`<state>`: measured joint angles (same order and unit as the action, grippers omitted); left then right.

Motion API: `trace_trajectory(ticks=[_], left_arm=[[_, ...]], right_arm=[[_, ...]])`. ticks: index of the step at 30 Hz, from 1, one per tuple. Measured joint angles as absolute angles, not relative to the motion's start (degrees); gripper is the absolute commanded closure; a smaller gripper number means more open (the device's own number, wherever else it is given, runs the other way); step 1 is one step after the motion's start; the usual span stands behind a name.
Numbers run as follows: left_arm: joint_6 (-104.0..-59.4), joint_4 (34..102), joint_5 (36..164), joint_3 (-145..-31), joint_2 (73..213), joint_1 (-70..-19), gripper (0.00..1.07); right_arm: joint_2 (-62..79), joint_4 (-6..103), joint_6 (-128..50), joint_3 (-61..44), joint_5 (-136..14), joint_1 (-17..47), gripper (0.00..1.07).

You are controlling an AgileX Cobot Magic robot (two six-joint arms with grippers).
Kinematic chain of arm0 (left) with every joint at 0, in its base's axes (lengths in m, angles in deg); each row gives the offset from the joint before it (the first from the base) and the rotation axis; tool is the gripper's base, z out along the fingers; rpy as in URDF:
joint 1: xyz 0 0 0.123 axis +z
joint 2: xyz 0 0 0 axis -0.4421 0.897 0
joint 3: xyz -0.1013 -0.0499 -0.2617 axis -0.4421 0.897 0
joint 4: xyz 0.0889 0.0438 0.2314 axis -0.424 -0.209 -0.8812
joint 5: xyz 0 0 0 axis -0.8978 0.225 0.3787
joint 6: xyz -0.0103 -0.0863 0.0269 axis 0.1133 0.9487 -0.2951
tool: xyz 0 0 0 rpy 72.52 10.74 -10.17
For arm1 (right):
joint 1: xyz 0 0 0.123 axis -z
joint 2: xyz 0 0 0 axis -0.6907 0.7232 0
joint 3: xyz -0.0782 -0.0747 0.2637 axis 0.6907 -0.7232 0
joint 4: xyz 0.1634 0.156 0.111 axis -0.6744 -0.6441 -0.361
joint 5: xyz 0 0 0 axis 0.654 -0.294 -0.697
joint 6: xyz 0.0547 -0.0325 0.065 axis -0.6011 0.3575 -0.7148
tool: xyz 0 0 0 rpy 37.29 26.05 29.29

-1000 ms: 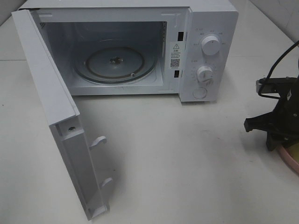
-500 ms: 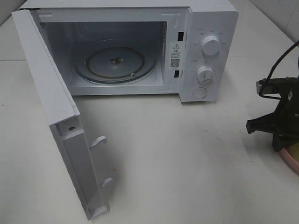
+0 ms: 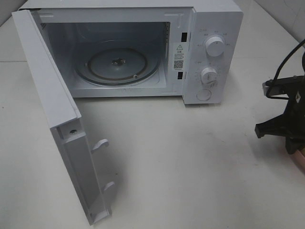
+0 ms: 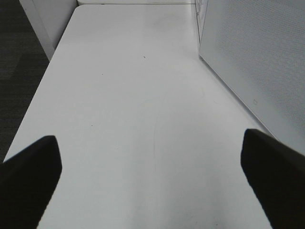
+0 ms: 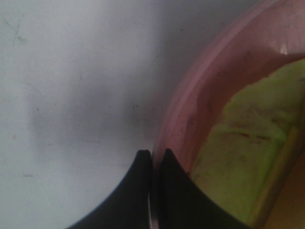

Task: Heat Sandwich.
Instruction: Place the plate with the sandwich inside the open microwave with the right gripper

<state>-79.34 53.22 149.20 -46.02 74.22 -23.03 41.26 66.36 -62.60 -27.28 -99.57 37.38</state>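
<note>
White desk (image 3: 190, 157) fills the high view, w/ a white microwave (image 3: 214, 19) at the back. Its door (image 3: 47, 90) is swung wide open toward the front-left. The glass turntable (image 3: 116, 64) inside is bare. Control panel on the microwave's right side: upper knob (image 3: 215, 46), lower knob (image 3: 208, 75), round button (image 3: 203, 94) below them.

R end effector (image 5: 151, 160) is at the far right edge of the high view, well apart from the microwave, black cable looping above it. Its jaws are closed tight on the rim of the pink plate (image 5: 190, 109). In the R wrist view one fingertip sits outside the rim over the desk, the other inside over the plate, and the rim runs straight into the seam btwn them. Only a sliver of plate shows in the high view, under the arm.

The sandwich (image 5: 243, 143) lies on that plate, just inside the rim and near the closed tips, not touched by them. Its yellow-green layer faces the cam, w/ a tan edge toward the corner of the R wrist view. It's hidden in the high view.

L end effector (image 4: 152, 167) is out of the high view. L wrist view shows both dark fingers (image 4: 28, 176) spread wide over bare desk, nothing btwn them. A white dotted panel (image 4: 257, 57) stands to one side, dark floor (image 4: 19, 71) past the desk edge on the other.
</note>
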Motion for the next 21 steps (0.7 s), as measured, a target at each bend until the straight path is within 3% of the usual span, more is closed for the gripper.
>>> trace_trajectory(ticks=[21], left_arm=[[-79.3, 53.2, 149.2, -46.0, 74.2, -23.0, 0.09]], right_arm=[[30.5, 70.6, -65.4, -30.0, -109.3, 25.1, 1.07]])
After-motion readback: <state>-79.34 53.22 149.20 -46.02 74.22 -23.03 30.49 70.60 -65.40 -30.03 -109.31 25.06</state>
